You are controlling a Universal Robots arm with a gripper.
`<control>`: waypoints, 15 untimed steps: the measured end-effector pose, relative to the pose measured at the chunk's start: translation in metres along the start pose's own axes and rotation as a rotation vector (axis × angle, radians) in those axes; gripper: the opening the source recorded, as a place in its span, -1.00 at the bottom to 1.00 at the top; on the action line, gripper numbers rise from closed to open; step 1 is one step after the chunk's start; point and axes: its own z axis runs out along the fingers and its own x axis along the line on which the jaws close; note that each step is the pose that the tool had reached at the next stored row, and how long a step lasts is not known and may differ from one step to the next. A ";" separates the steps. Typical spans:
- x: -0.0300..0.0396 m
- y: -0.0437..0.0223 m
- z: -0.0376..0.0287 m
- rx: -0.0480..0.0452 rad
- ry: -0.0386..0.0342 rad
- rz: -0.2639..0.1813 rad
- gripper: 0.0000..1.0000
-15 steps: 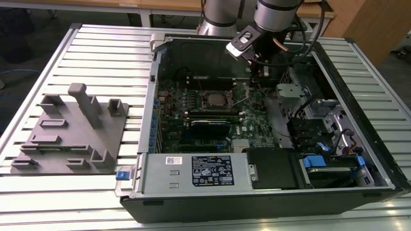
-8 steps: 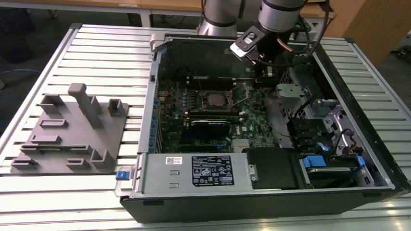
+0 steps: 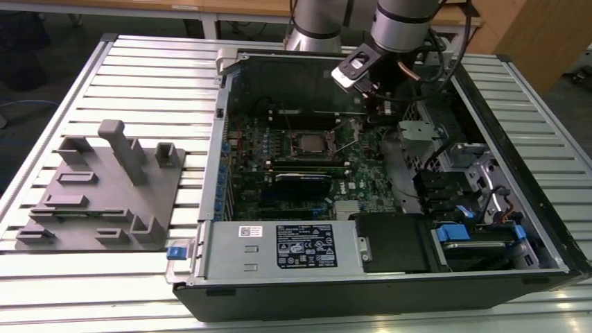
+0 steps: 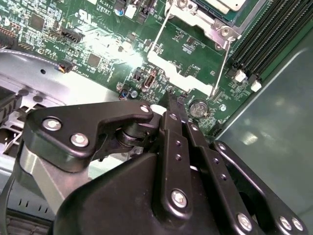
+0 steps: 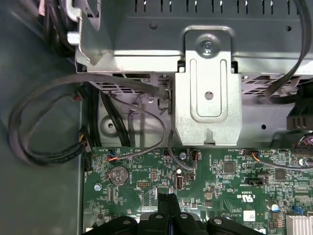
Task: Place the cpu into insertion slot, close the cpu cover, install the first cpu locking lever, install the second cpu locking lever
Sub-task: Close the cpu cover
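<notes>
Pale slatted metal table [image 3: 138,69], wooden desks [image 3: 231,5] behind, dark floor [image 3: 102,21], perhaps a wooden cabinet [image 3: 532,28] beyond.

Exterior view: insertion slot [image 3: 310,144] too small to tell what lies in it; arm [image 3: 403,24] cut off by the picture edge. Second wrist view: edge crops the slot, one corner showing. First wrist view: end effector [image 5: 168,198] body cut off by the edge, fingertips in frame.
</notes>
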 end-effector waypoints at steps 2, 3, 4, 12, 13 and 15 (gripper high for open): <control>0.0000 -0.0001 0.0028 0.0000 0.0000 0.000 -0.80; 0.0000 -0.0001 0.0035 0.0000 -0.0001 0.000 -0.80; 0.0000 -0.0001 0.0036 0.0000 -0.0004 0.000 -0.80; 0.0000 -0.0063 0.0037 -0.0040 0.0002 0.000 -0.80; -0.0001 -0.0089 0.0035 -0.0067 0.0002 0.000 -0.80; -0.0002 -0.0144 0.0033 -0.0126 0.0002 0.000 -0.80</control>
